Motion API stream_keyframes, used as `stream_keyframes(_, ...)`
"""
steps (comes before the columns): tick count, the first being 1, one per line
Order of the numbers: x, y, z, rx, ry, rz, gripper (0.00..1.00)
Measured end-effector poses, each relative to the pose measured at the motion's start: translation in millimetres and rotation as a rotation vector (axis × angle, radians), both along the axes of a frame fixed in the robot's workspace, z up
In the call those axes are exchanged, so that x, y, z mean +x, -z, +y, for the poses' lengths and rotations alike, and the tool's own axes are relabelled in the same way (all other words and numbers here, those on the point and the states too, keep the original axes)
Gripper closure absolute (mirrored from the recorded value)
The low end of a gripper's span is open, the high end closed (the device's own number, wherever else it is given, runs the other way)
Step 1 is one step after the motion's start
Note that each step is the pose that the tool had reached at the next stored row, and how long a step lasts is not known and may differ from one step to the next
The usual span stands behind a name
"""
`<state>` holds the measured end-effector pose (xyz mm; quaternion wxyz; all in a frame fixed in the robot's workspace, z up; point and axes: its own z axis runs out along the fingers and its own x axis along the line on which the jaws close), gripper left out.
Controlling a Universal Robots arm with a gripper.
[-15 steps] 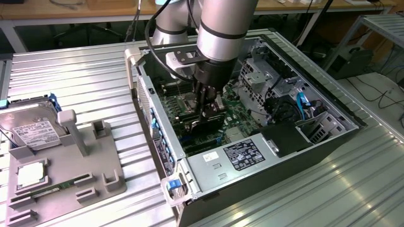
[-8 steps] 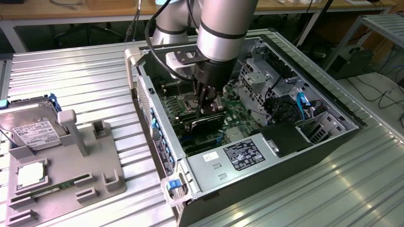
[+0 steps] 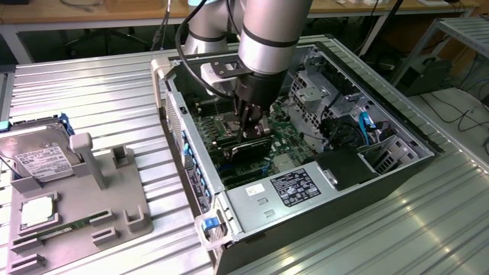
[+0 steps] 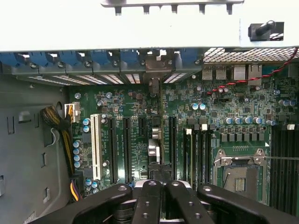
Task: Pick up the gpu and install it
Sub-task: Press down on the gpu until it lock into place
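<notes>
Table (image 3: 99, 86): ribbed sheet metal, pale grey, dull sheen. 
Computer case (image 3: 397, 123): bare stamped metal walls, matt grey, perforated in places; blue plastic clips along one edge. 
Motherboard (image 4: 140, 107): dark green circuit board, matt, studded with shiny metal-topped capacitors; one white plastic slot among black plastic ones. 
Gpu (image 3: 246, 150): black face, faintly glossy. 
Gripper (image 4: 156, 196): black fingers, smooth, satin finish. 
Robot arm (image 3: 267, 28): smooth silver-grey shell, soft gloss. 
Parts holder (image 3: 84, 212): matt grey plastic. 
Hard drive (image 3: 34, 154): silvery metal, white paper label.
</notes>
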<state>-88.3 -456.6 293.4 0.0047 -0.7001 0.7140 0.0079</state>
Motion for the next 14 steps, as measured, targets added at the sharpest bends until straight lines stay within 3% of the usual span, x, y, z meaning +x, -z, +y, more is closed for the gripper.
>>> stream_keyframes(7, -4.6, 0.0, 0.0, 0.0000, -0.018, 0.0001, 0.89)
stream_keyframes(14, -10.9, 0.6, 0.0, 0.0001, -0.070, 0.0000, 0.89)
